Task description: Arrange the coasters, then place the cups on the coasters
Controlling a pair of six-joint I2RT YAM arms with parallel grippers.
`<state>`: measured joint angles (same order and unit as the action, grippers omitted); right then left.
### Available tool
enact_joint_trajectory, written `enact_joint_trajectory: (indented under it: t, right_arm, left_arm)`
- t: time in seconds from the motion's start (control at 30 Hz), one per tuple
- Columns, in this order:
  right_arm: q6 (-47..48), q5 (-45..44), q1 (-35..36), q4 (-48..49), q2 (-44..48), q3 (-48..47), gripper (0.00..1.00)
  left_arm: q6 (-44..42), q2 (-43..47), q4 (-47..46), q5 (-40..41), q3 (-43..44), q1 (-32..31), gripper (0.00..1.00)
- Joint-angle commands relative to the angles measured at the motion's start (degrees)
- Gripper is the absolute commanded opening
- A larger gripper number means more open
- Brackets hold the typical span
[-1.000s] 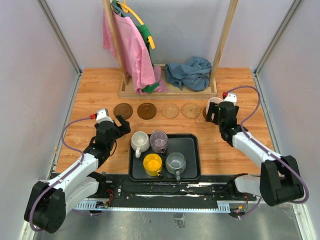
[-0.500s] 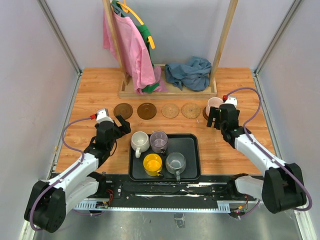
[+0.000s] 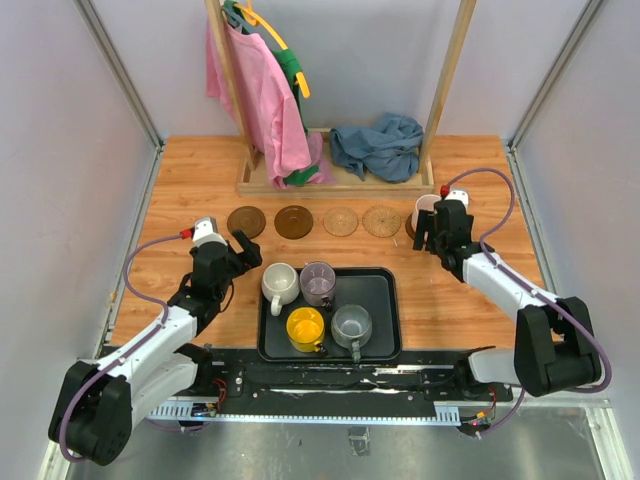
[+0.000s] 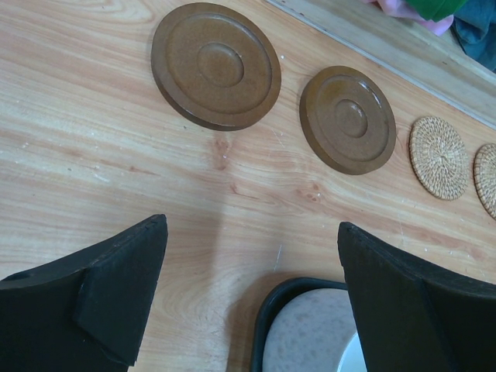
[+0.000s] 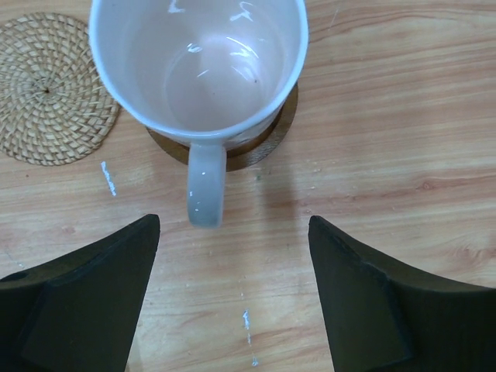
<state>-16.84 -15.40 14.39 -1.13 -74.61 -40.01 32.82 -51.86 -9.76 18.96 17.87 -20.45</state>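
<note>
Five coasters lie in a row beyond the tray: two dark brown (image 3: 246, 221) (image 3: 293, 221), two tan woven (image 3: 340, 221) (image 3: 381, 221), and a dark one (image 5: 263, 143) under the pink cup (image 5: 198, 70). That cup stands upright on it, handle (image 5: 205, 190) pointing at my right gripper (image 5: 232, 225). The right gripper is open just short of the handle and holds nothing. The cream-white (image 3: 279, 282), purple (image 3: 318, 281), yellow (image 3: 305, 326) and grey (image 3: 351, 322) cups sit in the black tray (image 3: 385, 300). My left gripper (image 4: 252, 232) hangs open and empty over the tray's far left corner (image 4: 267, 310), near the dark coasters (image 4: 216, 65) (image 4: 347, 118).
A wooden rack (image 3: 340, 185) stands at the back with a pink garment (image 3: 262, 100) hanging from it and a blue-grey cloth (image 3: 380, 145) heaped on its base. Grey walls close in on the left and right sides.
The right arm's elbow has swung inward and its gripper has shifted slightly beside the pink cup, jaws a little narrower. The left arm has not moved.
</note>
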Motion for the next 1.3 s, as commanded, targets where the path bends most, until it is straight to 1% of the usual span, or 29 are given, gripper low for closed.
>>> enact_joint_trajectory:
  t: [0.0,0.33,1.27]
  right_arm:
    - [-0.2,-0.4,-1.7,0.7,-1.3,-2.2,0.78]
    - [-1.4,-1.1,-3.5,0.2,-2.2,-2.4,0.74]
    - [-1.4,-0.5,-4.6,-0.1,-0.4,-1.3,0.73]
  left_arm:
    - [0.0,0.3,-0.7,0.4,-0.8,-0.3,0.95]
    - [-0.2,0.3,-0.5,0.5,-0.4,-0.3,0.95]
    - [-0.1,-0.3,-0.6,0.5,-0.3,-0.3,0.97]
